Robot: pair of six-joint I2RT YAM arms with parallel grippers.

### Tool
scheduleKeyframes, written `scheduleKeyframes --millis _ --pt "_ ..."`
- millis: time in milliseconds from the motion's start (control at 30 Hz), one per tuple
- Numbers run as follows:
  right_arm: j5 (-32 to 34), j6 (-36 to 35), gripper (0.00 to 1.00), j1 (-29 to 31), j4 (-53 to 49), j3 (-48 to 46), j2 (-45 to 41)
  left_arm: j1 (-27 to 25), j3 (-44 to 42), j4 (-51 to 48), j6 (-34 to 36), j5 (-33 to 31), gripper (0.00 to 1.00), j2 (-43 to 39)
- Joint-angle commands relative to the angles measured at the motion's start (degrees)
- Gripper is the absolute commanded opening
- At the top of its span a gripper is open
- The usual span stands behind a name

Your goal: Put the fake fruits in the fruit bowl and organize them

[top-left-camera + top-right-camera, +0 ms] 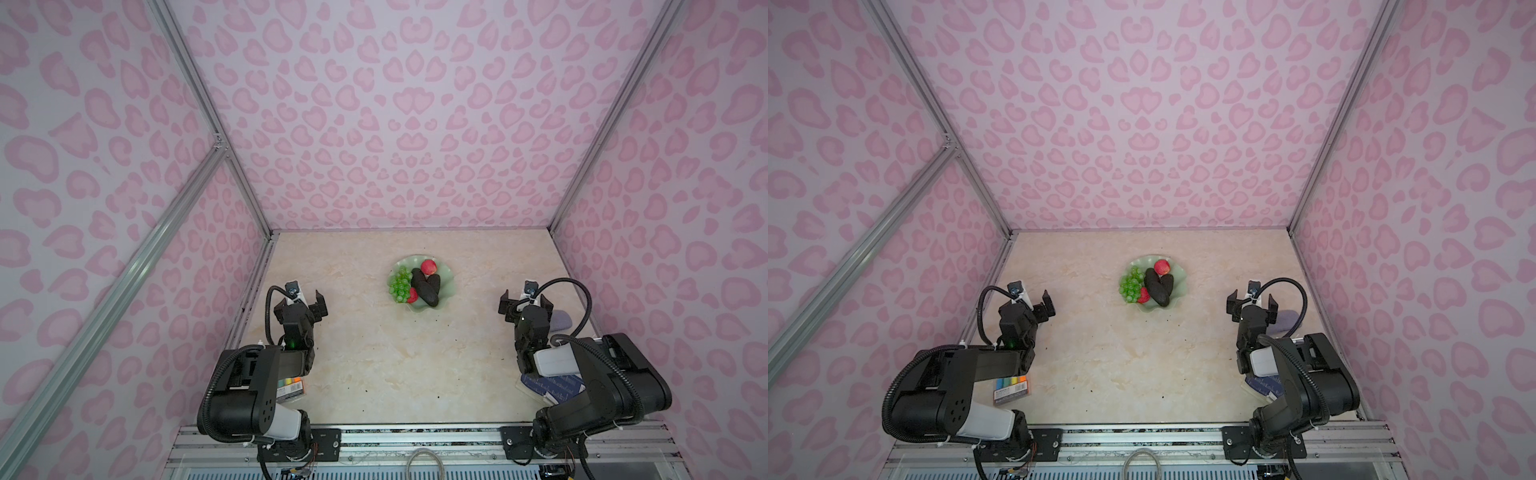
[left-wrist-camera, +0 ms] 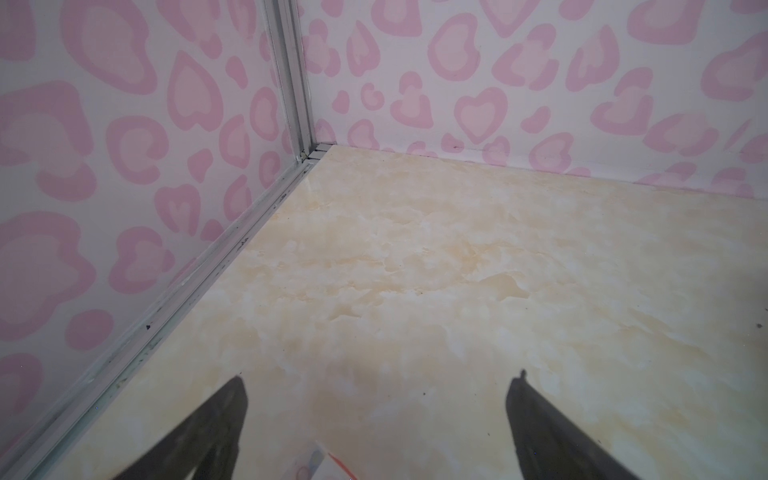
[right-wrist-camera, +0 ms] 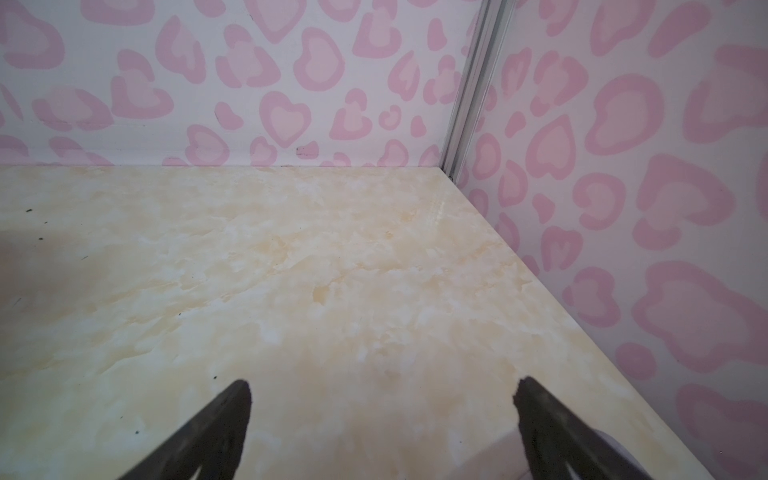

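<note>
– Left gripper (image 1: 302, 302) and right gripper (image 1: 525, 305): holding anything?
– No. Both are wide and empty, well off to each side of the fruit bowl (image 1: 446, 286). Fake fruits (image 1: 424, 286) sit inside it.

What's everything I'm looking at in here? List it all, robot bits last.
fruit bowl: one, pale mint green, mid-table toward the back
grapes: one bunch, green, left side of the bowl
round fruits: two, red-pink, one at the bowl's back, one at its front by the grapes
avocado pieces: at least two visible, black, together in the bowl's middle
case: one, grey-lavender, by the right-hand wall, partly hidden
booklet: one, blue, under the right arm
pack: one, coloured stripes, under the left arm
table: one, cream marbled
walls: three, pink heart print, around the table
left gripper: one, black, open, empty, left of the bowl
right gripper: one, black, open, empty, right of the bowl
</note>
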Motion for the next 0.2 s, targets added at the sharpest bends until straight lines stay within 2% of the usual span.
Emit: scheduleKeyframes --millis 0,100,167 --pt "0.3 -0.1 0.99 -0.1 0.1 0.1 -0.1 0.5 1.3 1.0 -0.5 0.8 0.98 0.5" --pt "0.6 0.1 0.99 -0.1 -0.7 0.5 -0.1 0.5 0.9 1.1 -0.5 0.9 0.98 0.1" --pt "5.5 2.5 0.99 -0.1 -0.1 0.2 -0.1 0.5 0.8 1.4 -0.4 0.9 0.98 0.0"
